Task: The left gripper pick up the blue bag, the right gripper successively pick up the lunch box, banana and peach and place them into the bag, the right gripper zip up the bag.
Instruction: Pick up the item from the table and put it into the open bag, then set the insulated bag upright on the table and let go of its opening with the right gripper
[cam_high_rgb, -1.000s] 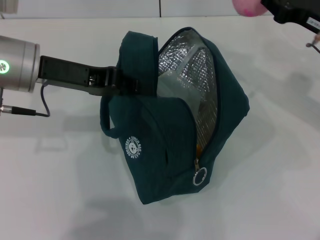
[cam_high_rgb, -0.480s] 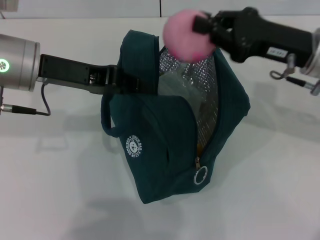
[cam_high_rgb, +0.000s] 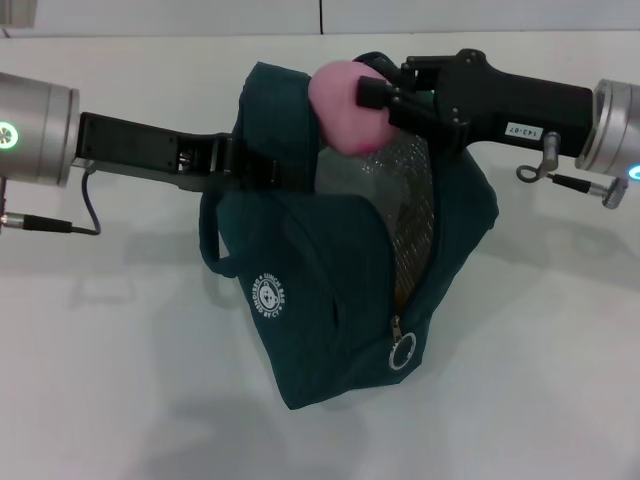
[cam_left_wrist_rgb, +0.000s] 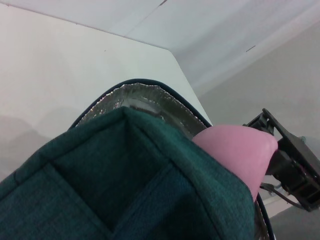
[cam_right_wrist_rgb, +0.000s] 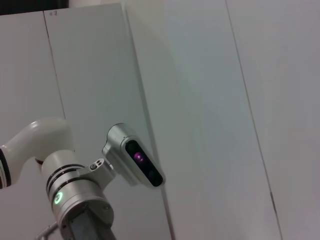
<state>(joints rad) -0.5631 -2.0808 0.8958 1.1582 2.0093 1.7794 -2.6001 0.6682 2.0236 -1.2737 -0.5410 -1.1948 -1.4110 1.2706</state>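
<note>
The blue bag (cam_high_rgb: 330, 290) hangs tilted above the table with its zip open, showing the silver lining (cam_high_rgb: 405, 200). My left gripper (cam_high_rgb: 262, 168) is shut on a handle at the bag's top left. From the right, my right gripper (cam_high_rgb: 372, 98) is shut on the pink peach (cam_high_rgb: 340, 105), held at the top of the bag's opening. In the left wrist view the peach (cam_left_wrist_rgb: 237, 152) sits just past the bag's rim (cam_left_wrist_rgb: 125, 185), with the right gripper (cam_left_wrist_rgb: 287, 162) behind it. A pale clear shape inside the opening (cam_high_rgb: 328, 172) may be the lunch box. The banana is hidden.
The zip's metal ring pull (cam_high_rgb: 401, 352) hangs at the lower end of the opening, and a round white logo (cam_high_rgb: 268, 295) faces me. White table (cam_high_rgb: 560, 380) lies all around the bag. The right wrist view shows only a wall and the left arm's wrist (cam_right_wrist_rgb: 75, 200).
The right gripper has brought the peach in from the far right corner, leftward and down, to the bag's opening. The left gripper and the bag have stayed still.
</note>
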